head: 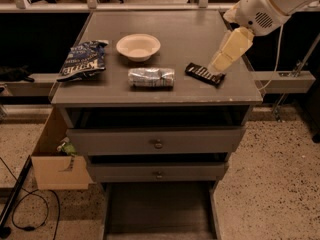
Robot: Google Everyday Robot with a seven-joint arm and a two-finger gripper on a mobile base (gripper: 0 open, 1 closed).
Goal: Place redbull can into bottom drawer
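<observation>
The gripper (218,66) hangs high over the table (190,29) near its 3 o'clock edge, its tip well above the right end of the candy bar (201,73). I cannot tell whether its jaws are wide or narrow. The arm (265,6) rises from it toward 1 o'clock, past the table's corner.

The redbull can (151,77) lies on its side at 9 o'clock from the candy bar, apart from it and close to the table's front edge, with bare table on both sides. The bowl (138,46) sits at 12 o'clock from the can, and the chip bag (83,60) at 10 o'clock, by the left edge.

At 6 o'clock, below two drawers with knobs, the bottom drawer (157,209) stands pulled out, its floor open. A cardboard box (55,164) rests at 8 o'clock beside the drawers.
</observation>
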